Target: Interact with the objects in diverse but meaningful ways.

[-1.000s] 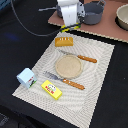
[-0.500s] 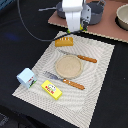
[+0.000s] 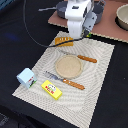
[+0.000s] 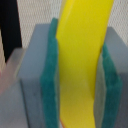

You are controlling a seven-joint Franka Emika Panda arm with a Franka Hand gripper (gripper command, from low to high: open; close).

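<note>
1. Fingers (image 4: pixel 82 70), grey blocks with rough teal pads (image 4: pixel 50 80), are closed on a smooth yellow banana (image 4: pixel 82 60) standing between them.
2. Banana's ends are cut off from view.
3. Scored bread loaf (image 3: pixel 63 40) lies just beside the fingers on the ribbed mat (image 3: pixel 100 65).

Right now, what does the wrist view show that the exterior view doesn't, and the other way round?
Only the wrist view shows the grasp up close: a smooth yellow object, probably the banana, pinched between the end effector's green finger pads.

Only the exterior view shows the layout: the woven placemat carrying the round wooden plate, the fork, the knife, the bread loaf, the yellow box and a small carton.

Both share the placemat, seen pale behind the end effector in the wrist view.
</note>
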